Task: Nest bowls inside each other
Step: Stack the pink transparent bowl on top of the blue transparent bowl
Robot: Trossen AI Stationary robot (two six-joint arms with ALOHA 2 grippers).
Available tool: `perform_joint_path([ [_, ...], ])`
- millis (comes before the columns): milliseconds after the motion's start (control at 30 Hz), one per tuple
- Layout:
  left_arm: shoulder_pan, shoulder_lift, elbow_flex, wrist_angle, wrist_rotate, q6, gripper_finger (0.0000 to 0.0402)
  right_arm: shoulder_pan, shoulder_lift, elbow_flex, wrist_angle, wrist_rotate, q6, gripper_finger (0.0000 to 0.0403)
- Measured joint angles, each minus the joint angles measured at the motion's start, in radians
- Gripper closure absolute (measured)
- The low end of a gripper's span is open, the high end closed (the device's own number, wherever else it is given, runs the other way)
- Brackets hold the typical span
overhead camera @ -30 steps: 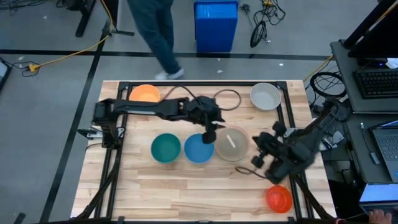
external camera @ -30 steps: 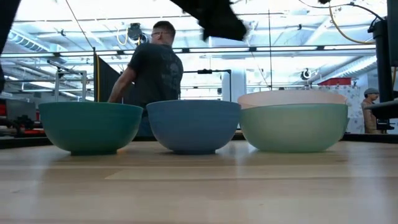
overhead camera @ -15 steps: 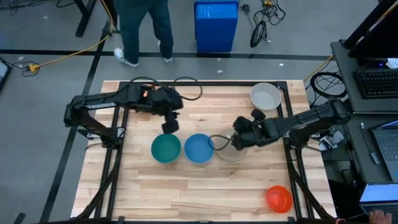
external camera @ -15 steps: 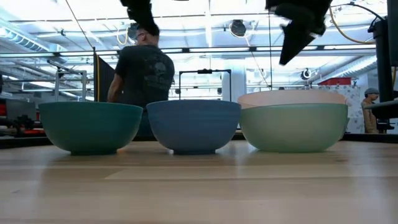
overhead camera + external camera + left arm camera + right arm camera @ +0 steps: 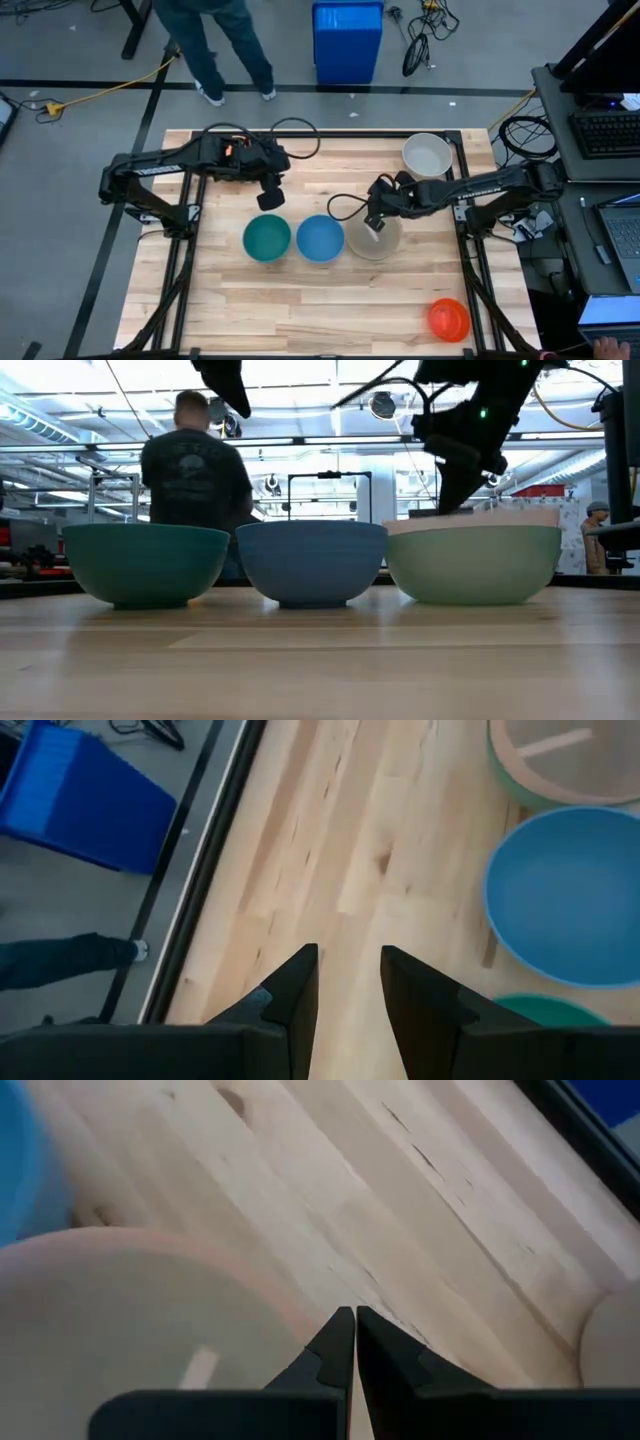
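Three bowls stand in a row mid-table: teal (image 5: 267,238), blue (image 5: 320,238), and a pale pink bowl (image 5: 380,243) nested in a sage green one (image 5: 470,565). A grey-white bowl (image 5: 427,155) sits at the far right and a red-orange one (image 5: 449,318) at the near right. My right gripper (image 5: 374,220) is shut and slants down over the pink bowl's far rim (image 5: 290,1315). My left gripper (image 5: 270,198) hangs open with nothing in it, above the bare table just beyond the teal bowl. My right gripper's shut fingertips (image 5: 340,1325) stand at the pink bowl's far rim (image 5: 455,515), coming from above and slanting down from the table's right. I cannot tell whether they touch the rim.
A cable loop (image 5: 345,205) lies over the table by the right arm. A person (image 5: 215,45) stands on the floor beyond the far edge, near a big blue bin (image 5: 347,40). Bare wood (image 5: 320,300) lies along the near side.
My left gripper has drawn back from over the pink bowl, up and toward the table's far left, and still moves slowly, open as before. My right gripper has swung in from the near right, toward the far left and down to the pink bowl's far rim. The bowls have stayed put.
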Motion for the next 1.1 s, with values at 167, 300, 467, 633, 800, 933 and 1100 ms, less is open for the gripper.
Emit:
perform_joint_path([
  [167,-0.001,0.000,-0.032,-0.023,0.000,-0.032,0.0302,0.000,-0.017,0.026,-0.006,-0.005,-0.038,0.0403],
  [300,-0.001,0.000,-0.052,-0.025,-0.001,-0.069,0.0302,0.025,-0.037,0.081,-0.010,-0.025,-0.054,0.0403],
  [467,0.000,0.000,-0.131,-0.025,-0.013,-0.077,0.0302,0.039,-0.031,0.077,-0.036,-0.060,-0.025,0.0403],
  [633,0.022,0.001,-0.247,0.020,-0.014,-0.088,0.0302,0.036,-0.022,0.017,-0.020,-0.072,0.011,0.0403],
  [800,0.061,0.002,-0.320,0.046,-0.040,-0.129,0.0302,0.036,-0.022,-0.026,-0.006,-0.075,0.035,0.0403],
  [933,0.083,0.002,-0.335,0.060,-0.043,-0.130,0.0302,0.036,-0.022,-0.028,0.015,-0.075,0.032,0.0403],
  [1100,0.125,0.002,-0.336,0.096,-0.043,-0.099,0.0302,0.034,-0.022,-0.028,0.025,-0.075,0.028,0.0403],
])
